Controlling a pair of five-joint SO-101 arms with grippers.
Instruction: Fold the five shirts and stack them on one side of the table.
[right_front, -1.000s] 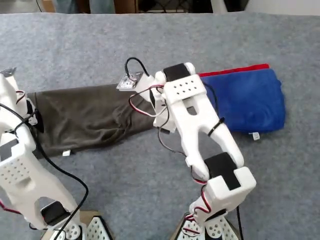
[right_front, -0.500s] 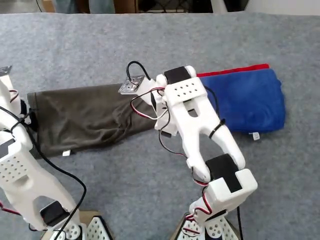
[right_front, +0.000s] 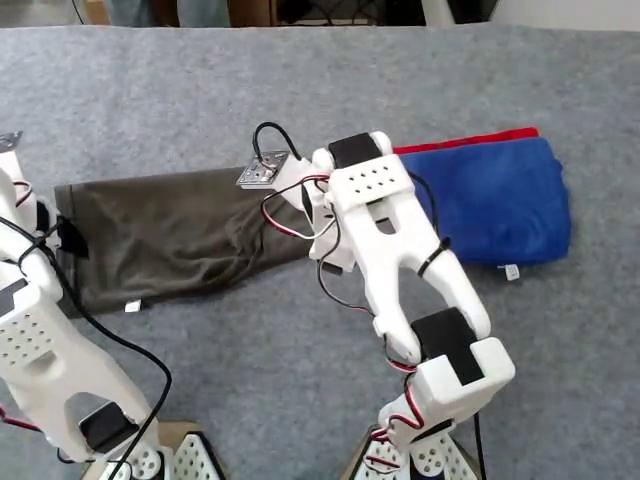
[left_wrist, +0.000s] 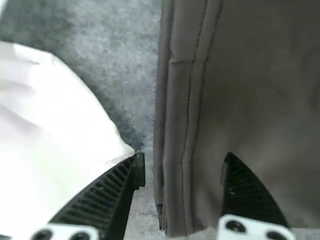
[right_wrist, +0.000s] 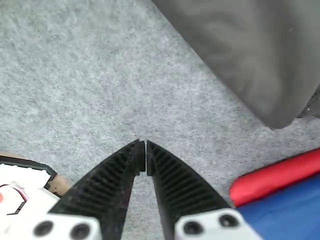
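A long olive shirt (right_front: 170, 235), folded lengthwise, lies flat on the grey table (right_front: 250, 350) left of centre. At its left end my left gripper (left_wrist: 182, 167) is open, one finger on the carpet and the other over the cloth (left_wrist: 250, 75), straddling the hemmed edge. In the high view that gripper (right_front: 68, 238) is at the shirt's left end. My right gripper (right_wrist: 145, 146) is shut on nothing, over bare carpet just past the olive shirt's right end (right_wrist: 250, 50). A folded blue shirt (right_front: 500, 195) rests on a red one (right_front: 470, 141) at the right.
The right arm (right_front: 390, 240) stretches over the table's middle between the olive shirt and the blue-and-red stack (right_wrist: 270, 182). Bare carpet runs along the far side and the near right. The left arm's white body (right_front: 40, 350) stands at the near left.
The right arm's wrist shifted slightly near the olive shirt's right end. The left arm shifted a little at the shirt's left end. The shirts lie as before.
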